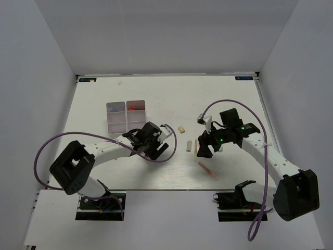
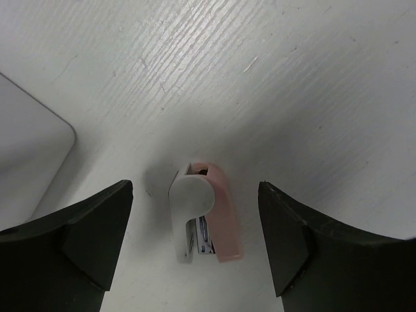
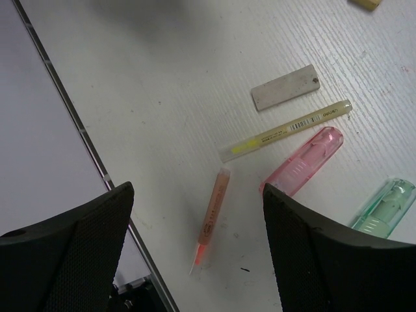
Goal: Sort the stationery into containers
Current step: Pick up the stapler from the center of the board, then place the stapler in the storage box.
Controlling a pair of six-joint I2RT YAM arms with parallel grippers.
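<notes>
Matt white table shows fine grain; pink highlighter is glossy translucent plastic.

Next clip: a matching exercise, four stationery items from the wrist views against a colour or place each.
1 flat eraser
2 thin pen beside it
3 pink-and-white item
4 capped highlighter at far right

a green
b on the table between the fingers of the open left claw
c grey
d yellowish

Pairs: 1-c, 2-d, 3-b, 4-a
</notes>
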